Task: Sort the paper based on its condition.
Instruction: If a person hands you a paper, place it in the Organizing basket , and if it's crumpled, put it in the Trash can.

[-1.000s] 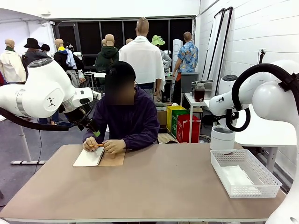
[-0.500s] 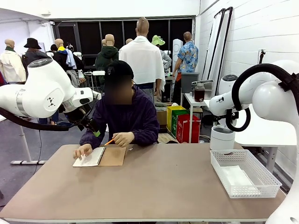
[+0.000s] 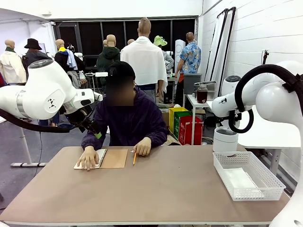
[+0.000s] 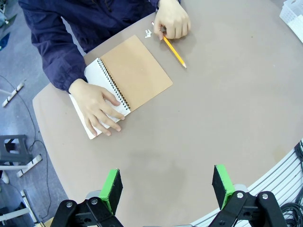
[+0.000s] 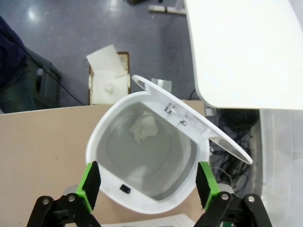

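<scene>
Above the white bin (image 5: 142,161) with crumpled paper (image 5: 143,127) inside, my right pincer (image 5: 147,183) spread wide, my left pincer (image 4: 168,188) likewise apart over bare table (image 4: 227,109).

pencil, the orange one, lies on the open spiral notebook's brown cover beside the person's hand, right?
Not quite: the orange pencil lies on the bare tan table, beside the brown-covered spiral notebook, not on it. The person's hand is beside it, as the left wrist view shows.

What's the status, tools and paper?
Left tool open, above bare table. Right tool open, over open bin; crumpled paper inside. Flat sheet in basket. Person's hand pinning notebook.
</scene>
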### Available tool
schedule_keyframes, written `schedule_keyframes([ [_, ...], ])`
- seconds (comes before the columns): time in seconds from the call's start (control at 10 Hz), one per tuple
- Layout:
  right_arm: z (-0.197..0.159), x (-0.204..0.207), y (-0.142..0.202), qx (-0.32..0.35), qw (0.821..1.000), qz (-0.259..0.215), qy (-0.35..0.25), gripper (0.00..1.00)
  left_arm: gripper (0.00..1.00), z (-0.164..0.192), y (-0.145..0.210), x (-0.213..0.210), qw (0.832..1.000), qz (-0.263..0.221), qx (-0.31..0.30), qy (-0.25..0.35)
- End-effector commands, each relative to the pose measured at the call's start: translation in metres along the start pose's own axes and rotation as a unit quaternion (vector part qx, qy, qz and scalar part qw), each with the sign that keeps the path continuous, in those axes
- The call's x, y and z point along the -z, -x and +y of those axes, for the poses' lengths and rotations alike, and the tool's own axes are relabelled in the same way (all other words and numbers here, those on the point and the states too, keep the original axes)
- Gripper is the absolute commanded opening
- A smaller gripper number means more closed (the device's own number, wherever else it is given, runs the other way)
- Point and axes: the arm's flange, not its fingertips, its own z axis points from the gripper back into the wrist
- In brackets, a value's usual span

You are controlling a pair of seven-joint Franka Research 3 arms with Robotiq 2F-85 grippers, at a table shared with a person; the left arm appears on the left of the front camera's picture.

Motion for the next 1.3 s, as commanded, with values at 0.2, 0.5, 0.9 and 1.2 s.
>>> schedule_keyframes([
  [0.2,0.041,-0.054,0.011,-0.058,0.996,-0.005,-0.068,1.0,1.0,0.001,0.0,-0.001,1.0,-0.003,-0.002,0.005],
  [0.5,0.091,-0.1,0.042,-0.152,0.98,0.016,-0.123,1.0,1.0,0.001,0.0,-0.001,1.0,-0.003,-0.002,0.005],
  [0.9,0.138,-0.126,0.087,-0.298,0.936,0.036,-0.184,1.0,1.0,0.001,0.0,-0.001,1.0,-0.003,-0.002,0.005],
  [1.2,0.155,-0.13,0.087,-0.296,0.938,0.037,-0.175,1.0,1.0,0.001,0.0,-0.001,1.0,-0.003,-0.002,0.005],
])
